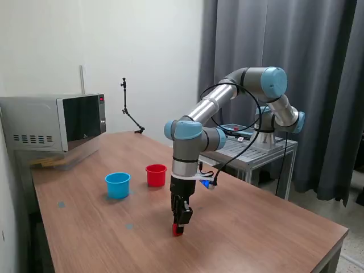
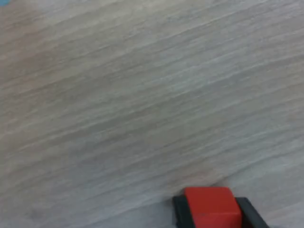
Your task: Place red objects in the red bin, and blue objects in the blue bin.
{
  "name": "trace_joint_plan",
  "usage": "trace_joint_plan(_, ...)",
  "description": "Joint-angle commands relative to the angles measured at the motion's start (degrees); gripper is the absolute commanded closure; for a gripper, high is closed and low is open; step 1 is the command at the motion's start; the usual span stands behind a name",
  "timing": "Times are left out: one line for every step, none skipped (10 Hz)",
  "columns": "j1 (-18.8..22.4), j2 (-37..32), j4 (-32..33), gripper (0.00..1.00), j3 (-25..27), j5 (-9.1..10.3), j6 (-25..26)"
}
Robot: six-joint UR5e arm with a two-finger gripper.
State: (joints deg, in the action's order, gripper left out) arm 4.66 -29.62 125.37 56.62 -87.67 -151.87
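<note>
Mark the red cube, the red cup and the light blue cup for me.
red cube (image 2: 210, 206): wrist view, top face, between the end effector's fingers.
red cup (image 1: 156, 178): exterior view, outer wall.
light blue cup (image 1: 118, 188): exterior view, outer wall.

A small red cube (image 1: 178, 230) is between the gripper's fingers, near the red cup (image 1: 156, 175) and blue cup (image 1: 118, 185).
</note>
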Motion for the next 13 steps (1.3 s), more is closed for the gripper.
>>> trace_joint_plan(0.0, -0.2, 0.0, 1.00, 0.0, -0.22, -0.1)
trace_joint_plan(-0.1, -0.7, 0.0, 1.00, 0.1, -0.22, -0.2)
trace_joint_plan(-0.4, -1.7, 0.0, 1.00, 0.3, -0.22, -0.2)
trace_joint_plan(-0.5, -2.8, -0.1, 1.00, 0.6, -0.13, -0.2)
trace_joint_plan(-0.5, -4.6, -0.3, 1.00, 0.8, -0.13, -0.3)
trace_joint_plan(-0.9, -6.7, -1.4, 1.00, 0.8, -0.22, -0.4)
trace_joint_plan(-0.9, -8.6, -2.3, 1.00, 0.8, -0.22, -0.4)
trace_joint_plan(-0.9, -10.0, -3.0, 1.00, 1.0, -0.22, -0.5)
trace_joint_plan(-0.9, -11.8, -3.8, 1.00, 1.3, -0.22, -0.7)
trace_joint_plan(-0.9, -13.1, -5.2, 1.00, 1.5, -0.30, -1.0)
trace_joint_plan(-0.9, -14.1, -5.7, 1.00, 1.6, -1.09, -1.0)
trace_joint_plan(-0.9, -15.1, -6.3, 1.00, 1.7, -1.79, -1.0)
trace_joint_plan(-1.0, -16.8, -7.1, 1.00, 2.4, -2.32, -0.7)
